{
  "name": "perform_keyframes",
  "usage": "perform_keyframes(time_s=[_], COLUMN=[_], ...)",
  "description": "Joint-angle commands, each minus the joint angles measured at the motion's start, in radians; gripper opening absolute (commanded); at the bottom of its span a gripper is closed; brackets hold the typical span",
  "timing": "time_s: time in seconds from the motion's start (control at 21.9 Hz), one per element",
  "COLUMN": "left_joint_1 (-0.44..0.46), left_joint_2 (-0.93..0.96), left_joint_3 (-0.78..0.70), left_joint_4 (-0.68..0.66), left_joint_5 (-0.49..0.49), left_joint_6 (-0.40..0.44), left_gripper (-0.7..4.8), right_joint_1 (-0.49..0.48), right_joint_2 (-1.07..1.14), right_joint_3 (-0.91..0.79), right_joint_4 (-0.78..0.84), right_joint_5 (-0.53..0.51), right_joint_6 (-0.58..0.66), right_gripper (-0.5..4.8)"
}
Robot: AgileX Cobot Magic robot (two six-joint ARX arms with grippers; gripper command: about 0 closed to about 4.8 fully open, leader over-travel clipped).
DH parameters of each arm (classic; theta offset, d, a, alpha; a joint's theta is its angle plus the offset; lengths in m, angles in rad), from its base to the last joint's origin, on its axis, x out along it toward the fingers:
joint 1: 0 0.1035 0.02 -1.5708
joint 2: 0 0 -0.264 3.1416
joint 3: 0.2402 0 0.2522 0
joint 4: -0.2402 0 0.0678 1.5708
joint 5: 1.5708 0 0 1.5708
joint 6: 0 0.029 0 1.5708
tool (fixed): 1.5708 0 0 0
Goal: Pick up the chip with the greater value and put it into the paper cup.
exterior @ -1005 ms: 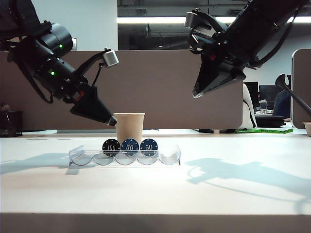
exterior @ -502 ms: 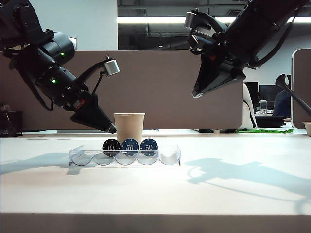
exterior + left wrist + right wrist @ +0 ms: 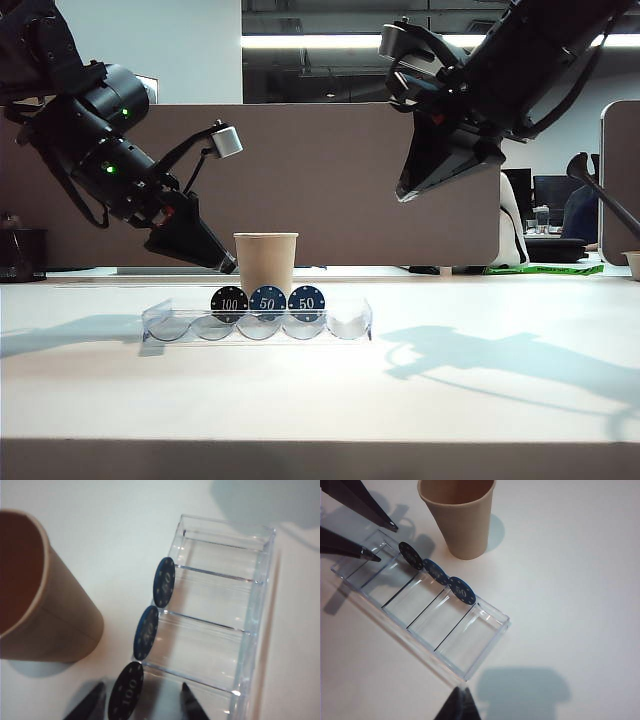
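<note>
Nothing moved yet. Paper cup [image 3: 266,262] empty, behind clear tray [image 3: 350,322] mid-desk. 100 chip [image 3: 229,303] upright in tray. Left gripper [image 3: 140,700] spread, straddling chip, ungrasped. Right gripper [image 3: 457,706] pinched together, idle above tray end.

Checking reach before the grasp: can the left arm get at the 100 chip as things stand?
Probably yes. The left end effector is open, its fingers either side of the 100 chip, which stands upright at the tray's edge. The paper cup stands apart.
</note>
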Motion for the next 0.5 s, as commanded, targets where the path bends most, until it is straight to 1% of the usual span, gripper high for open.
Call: perform_keyframes(time_s=[0.05,0.5], left_joint_1=[0.002,0.002], left_joint_2=[-0.003,0.027], left_joint_3=[0.005,0.005], left_joint_4=[0.026,0.023], left_joint_5=[0.004,0.008], left_joint_6=[-0.01,-0.017], left_gripper=[1.92,1.92], right_joint_1=[0.001,0.001], right_joint_2=[-0.003,-0.003], right_joint_3=[0.005,0.005], right_joint_4=[0.011,0.011], right_joint_5=[-0.002,-0.002], right_joint_6=[-0.003,-0.003], right_gripper=[-0.01,-0.01])
